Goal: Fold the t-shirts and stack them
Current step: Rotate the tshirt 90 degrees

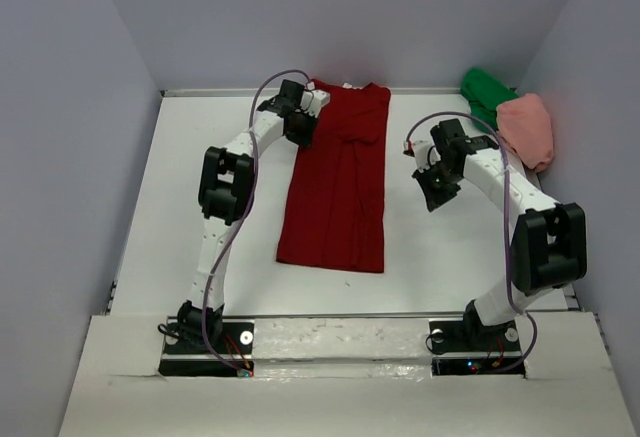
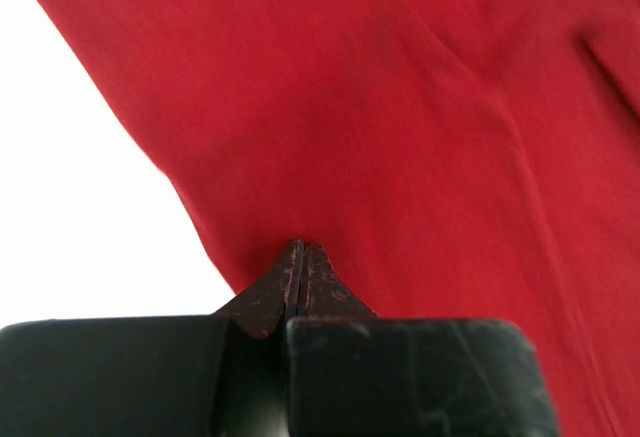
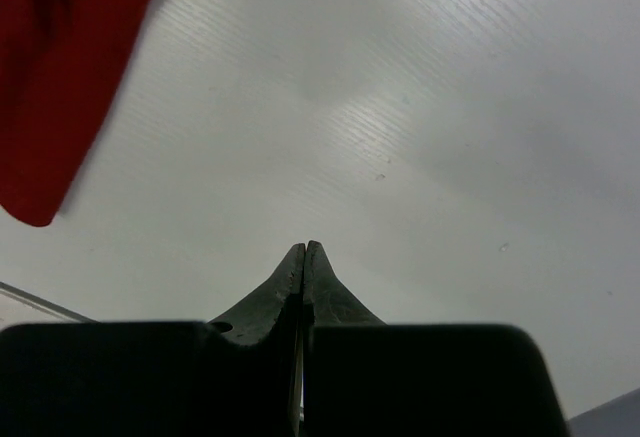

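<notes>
The dark red t-shirt [image 1: 335,182] lies flat on the table [image 1: 190,177] as a long narrow strip. From this I judge that its sides are already folded in and that the fold along the length is the step in hand. Your left gripper [image 2: 300,249] is at the left edge of the red shirt, with its fingers pressed together and the tips on the cloth. I cannot tell if any cloth is pinched between them. Your right gripper [image 3: 305,247] hangs over bare table just right of the red shirt, also closed and holding nothing. The green t-shirt [image 1: 485,90] and the pink t-shirt [image 1: 528,129] lie crumpled well to its right, touching each other. For the next move you probably need both grippers opened on the two far corners, to carry them to the near hem.
</notes>
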